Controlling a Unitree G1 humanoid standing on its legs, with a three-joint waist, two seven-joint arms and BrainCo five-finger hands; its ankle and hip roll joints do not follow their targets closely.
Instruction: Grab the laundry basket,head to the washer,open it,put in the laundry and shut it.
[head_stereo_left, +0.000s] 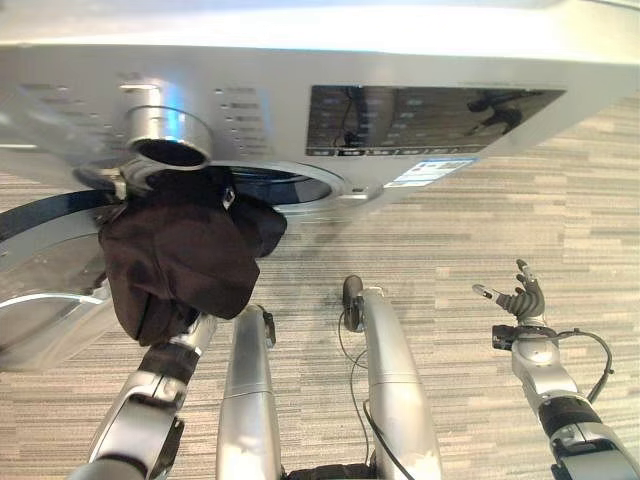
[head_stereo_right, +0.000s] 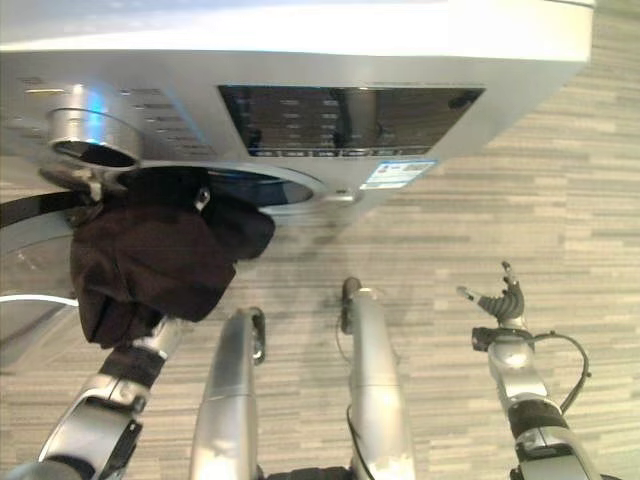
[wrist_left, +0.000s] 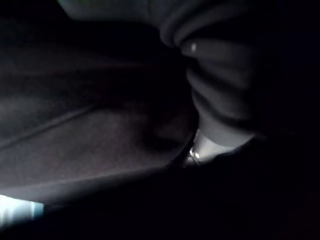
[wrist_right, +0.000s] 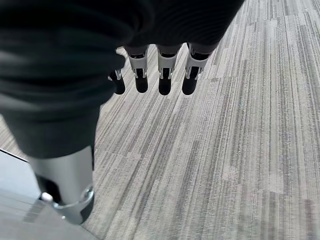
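- Dark brown, soft, crumpled laundry bundle (head_stereo_left: 185, 255) bunched at the rim of the round washer opening (head_stereo_left: 290, 185), hanging down over the left hand (head_stereo_left: 190, 325).
- Left-hand fingers buried in the cloth; hand closed on it, folds pressed close in the left wrist view.
- Silver front-loading washer (head_stereo_left: 320, 60) seen from above: glossy dark control panel (head_stereo_left: 420, 115), shiny chrome round knob (head_stereo_left: 170, 135) just above the bundle.
- Washer door (head_stereo_left: 45, 290) swung open at the left edge, dark glass ringed in grey, right beside the bundle.
- Right hand (head_stereo_left: 520, 298) held well apart over the striped grey carpet (head_stereo_left: 450, 250), fingers straight and spread, grasping nothing.
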